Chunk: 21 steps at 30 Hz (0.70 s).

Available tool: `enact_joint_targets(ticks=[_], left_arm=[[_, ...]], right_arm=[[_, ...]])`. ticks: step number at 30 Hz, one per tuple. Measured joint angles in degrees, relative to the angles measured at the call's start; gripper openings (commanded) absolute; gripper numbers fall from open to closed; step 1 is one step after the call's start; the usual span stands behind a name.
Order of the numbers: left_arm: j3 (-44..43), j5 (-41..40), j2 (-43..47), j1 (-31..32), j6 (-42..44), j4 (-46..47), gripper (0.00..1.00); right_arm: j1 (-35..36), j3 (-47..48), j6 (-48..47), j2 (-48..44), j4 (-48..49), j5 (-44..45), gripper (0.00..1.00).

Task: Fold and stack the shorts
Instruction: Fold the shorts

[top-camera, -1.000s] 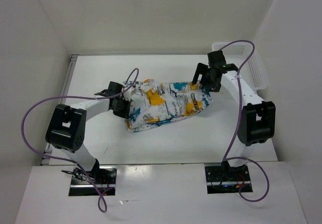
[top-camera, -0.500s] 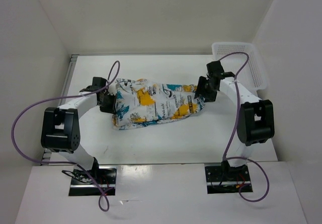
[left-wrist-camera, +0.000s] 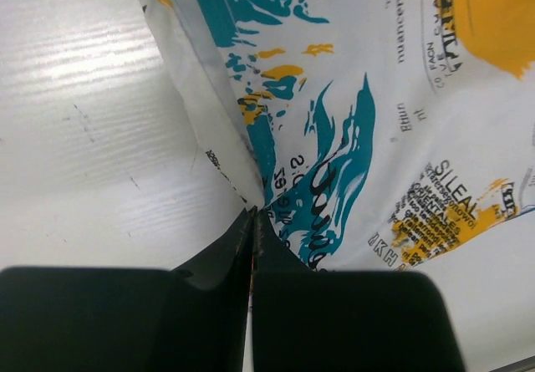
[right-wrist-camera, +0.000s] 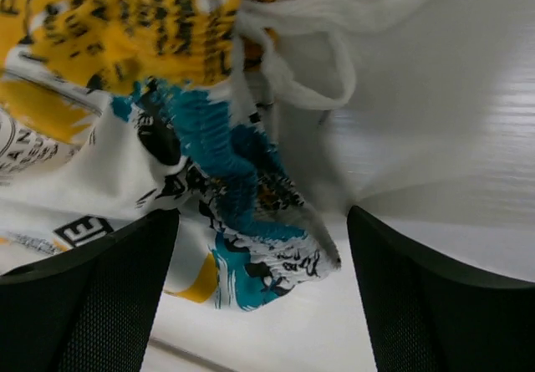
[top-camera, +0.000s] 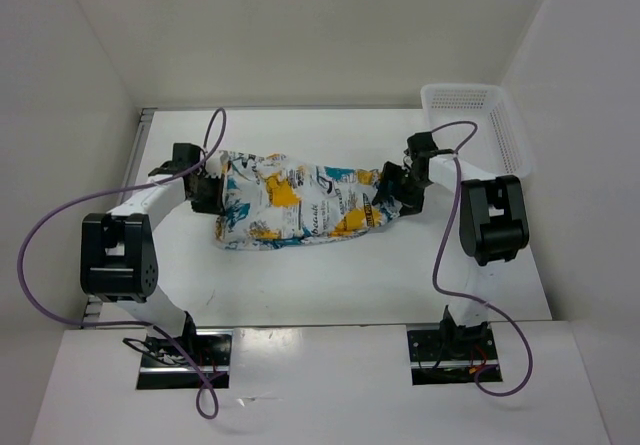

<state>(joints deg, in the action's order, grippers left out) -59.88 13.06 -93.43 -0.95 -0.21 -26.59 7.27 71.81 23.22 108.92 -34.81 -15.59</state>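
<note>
The shorts (top-camera: 300, 203) lie stretched out left to right in the middle of the table, white with teal and yellow-orange blotches. My left gripper (top-camera: 208, 191) is at their left edge, and its jaws are closed on a fold of the fabric (left-wrist-camera: 318, 163), pinched at the tips (left-wrist-camera: 253, 215). My right gripper (top-camera: 396, 191) is at their right end. Its fingers (right-wrist-camera: 84, 297) stand wide apart, and the gathered teal waistband corner (right-wrist-camera: 251, 221) lies between them without being pinched. A white drawstring (right-wrist-camera: 309, 54) trails beside it.
A white mesh basket (top-camera: 503, 115) stands at the back right of the table, just beyond the right arm. White walls close in the table (top-camera: 330, 285) on the left, back and right. Purple cables loop off both arms.
My left gripper has pulled the shorts' left edge to the left and further back, and the cloth has stretched out longer and flatter. My right gripper has come down to the right end.
</note>
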Motion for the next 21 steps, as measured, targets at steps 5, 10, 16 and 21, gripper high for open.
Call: enact_joint_targets(ticks=[5, 10, 16, 21], left_arm=[[-0.63, 0.81, -0.48, 0.0, 0.0, 0.46, 0.0], [-0.79, 1.79, -2.01, 0.0, 0.0, 0.48, 0.0], [-0.79, 2.49, -2.4, 0.0, -0.02, 0.72, 0.0], [-0.79, 3.04, -2.64, 0.0, -0.02, 0.85, 0.0]], right_arm=[[-0.09, -0.96, 0.9, 0.72, 4.63, -6.32, 0.66], [-0.11, -1.92, 2.69, 2.27, 8.39, -9.79, 0.38], [0.09, -2.36, 4.9, 3.28, 10.49, -8.52, 0.0], [0.61, -2.47, 6.6, 2.54, 11.04, -4.74, 0.0]])
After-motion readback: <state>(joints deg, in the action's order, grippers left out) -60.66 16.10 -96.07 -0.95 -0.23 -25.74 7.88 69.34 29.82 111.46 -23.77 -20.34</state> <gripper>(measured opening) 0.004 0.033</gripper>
